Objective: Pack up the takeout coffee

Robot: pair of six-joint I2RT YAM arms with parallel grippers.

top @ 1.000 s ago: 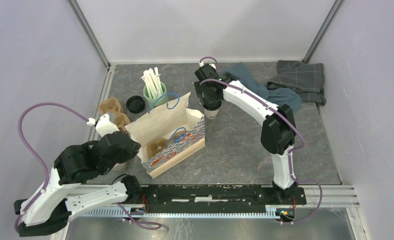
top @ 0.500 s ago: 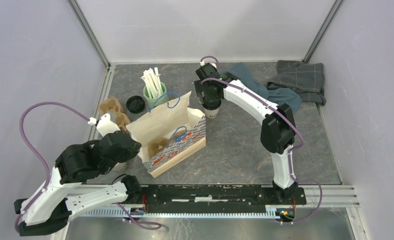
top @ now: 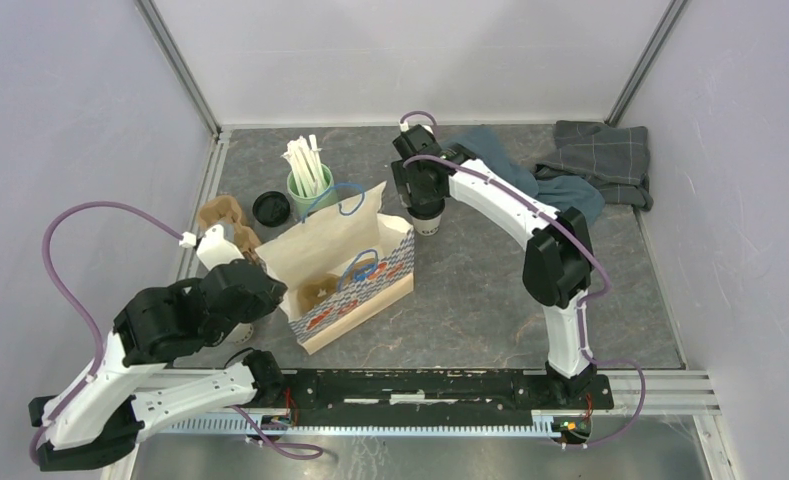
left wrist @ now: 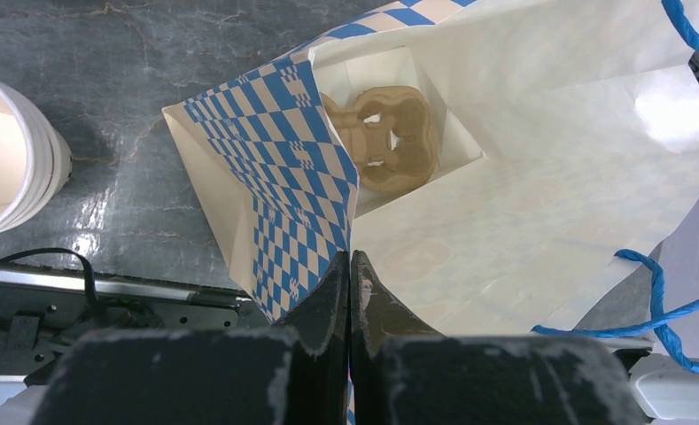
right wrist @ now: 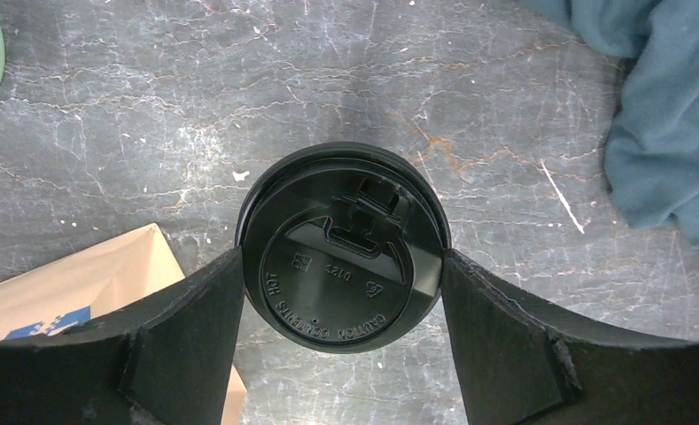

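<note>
Straddling takeout coffee (right wrist: 341, 285), right hand (right wrist: 341, 266); contact unclear

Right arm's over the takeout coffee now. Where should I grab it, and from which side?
Grip the takeout coffee on the sides of its lid, coming down from above at a slant. It stands upright and round, with the right pincer straddling it; the paper bag sits close on one side.

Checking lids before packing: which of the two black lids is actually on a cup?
The lid framed by the right gripper, capping the takeout coffee; the other lid lies loose on the table beside the green mug.
</note>
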